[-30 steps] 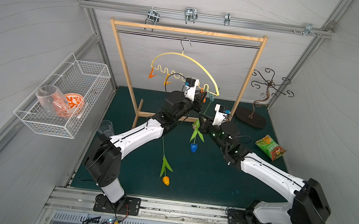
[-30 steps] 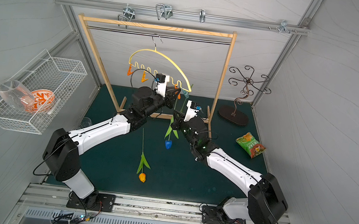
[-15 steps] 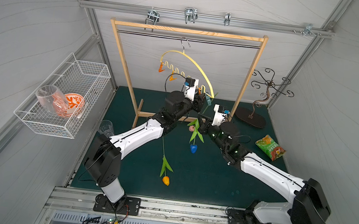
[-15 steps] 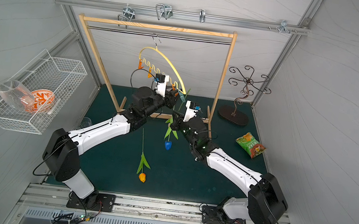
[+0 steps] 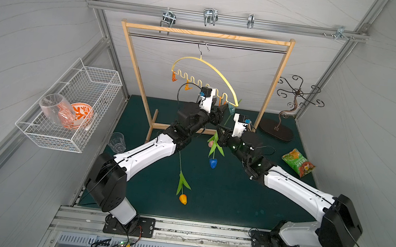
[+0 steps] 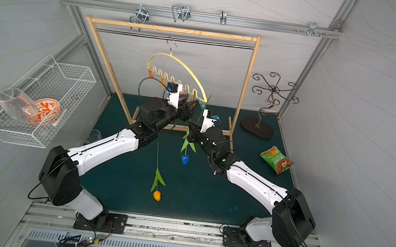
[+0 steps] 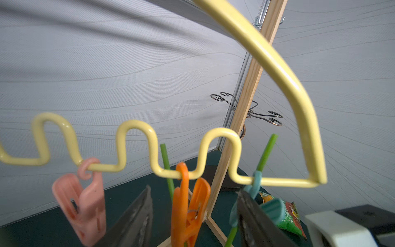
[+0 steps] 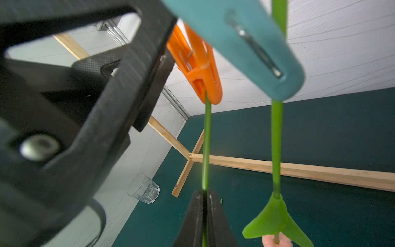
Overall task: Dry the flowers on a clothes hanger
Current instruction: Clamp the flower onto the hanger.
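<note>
The pale yellow clothes hanger (image 5: 214,69) (image 6: 186,68) hangs by its hook from the rack's rail. My left gripper (image 7: 192,220) (image 5: 220,111) is open, one finger on each side of the orange clothespin (image 7: 188,205), which grips a green stem. My right gripper (image 8: 204,205) (image 5: 221,132) is shut on that stem just below the pin (image 8: 198,70); the blue flower (image 5: 213,163) dangles beneath. A teal pin (image 8: 245,42) holds a second stem with the pink flower (image 5: 211,144). The orange flower (image 5: 183,199) lies on the green mat. An empty pink pin (image 7: 83,203) hangs beside them.
The wooden rack frame (image 5: 273,87) stands around the hanger, its foot bar behind my grippers. A wire basket (image 5: 72,102) with a glass and a bowl hangs on the left wall. On the mat are a glass tumbler (image 5: 117,142), a metal stand (image 5: 282,125) and a snack bag (image 5: 296,164).
My left gripper has opened and let go of the orange clothespin, which now clamps the stem. The hanger twisted a little, then swung partway back. My right gripper still holds the stem.
</note>
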